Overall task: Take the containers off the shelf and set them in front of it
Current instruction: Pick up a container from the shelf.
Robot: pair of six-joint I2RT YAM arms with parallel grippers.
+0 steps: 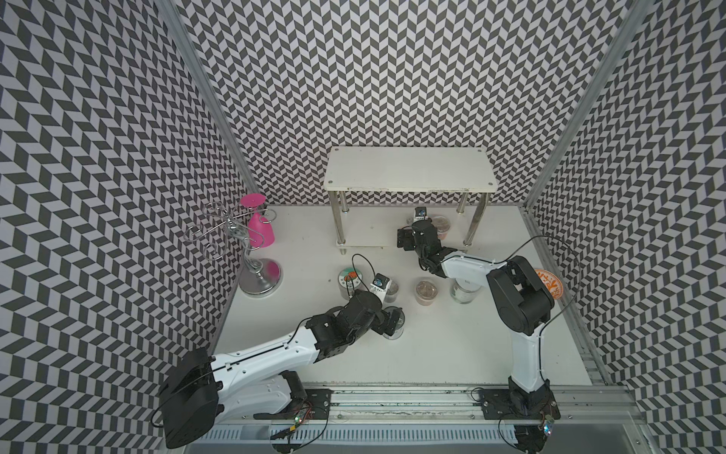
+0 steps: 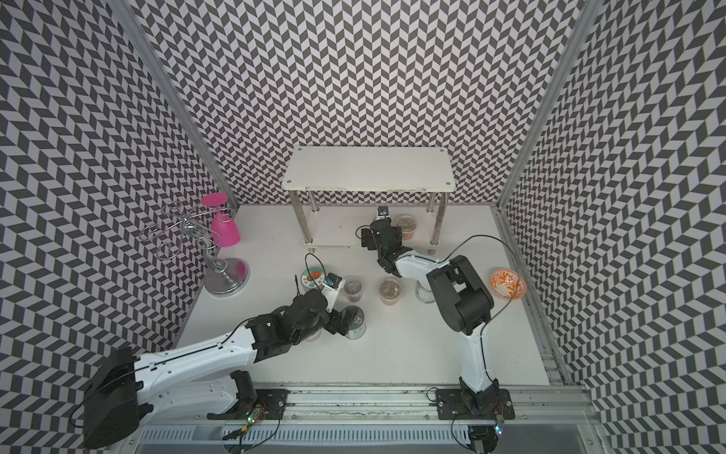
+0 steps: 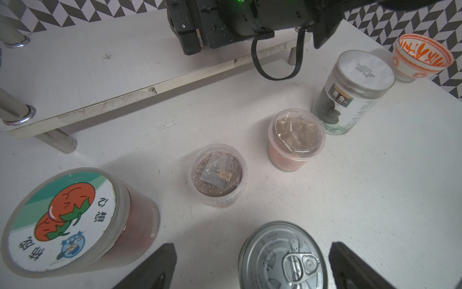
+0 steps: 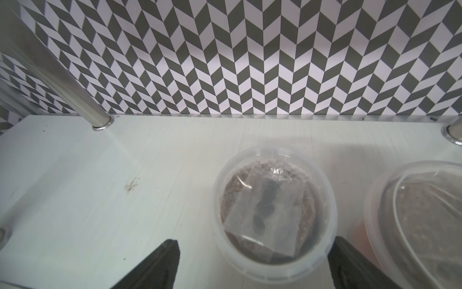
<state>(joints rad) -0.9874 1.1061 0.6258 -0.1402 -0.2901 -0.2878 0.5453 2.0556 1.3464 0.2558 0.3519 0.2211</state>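
Well off the left end of the shelf [image 1: 408, 169] stands a wire glass stand [image 1: 231, 236] with a pink goblet [image 1: 259, 232] hung upside down on it. In front of the shelf a row of containers stands on the table. The teal-orange-lidded jar [image 3: 62, 222] is before its left end, followed by a brown-filled tub [image 3: 217, 175], an orange-based tub [image 3: 296, 140] and the white-lidded jar [image 3: 355, 90] before its right end. Farther out from the shelf than this row, the silver can [image 3: 280, 257] stands upright, pull tab up. The left gripper [image 3: 252, 245] is released, its jaws spread wide to either side of the can and gripping nothing. The right gripper [image 4: 253, 247] reaches into the shelf's lower tier, also unclenched. A lower-tier tub [image 4: 273, 207] sits between its jaws, with one finger [image 4: 350, 265] right at the rim and the other clear of it. A neighbouring tub [image 4: 412, 212] stands just beside it on the same board, toward the shelf's right end. An orange-patterned dish [image 2: 506, 283] sits beyond the shelf's front right corner
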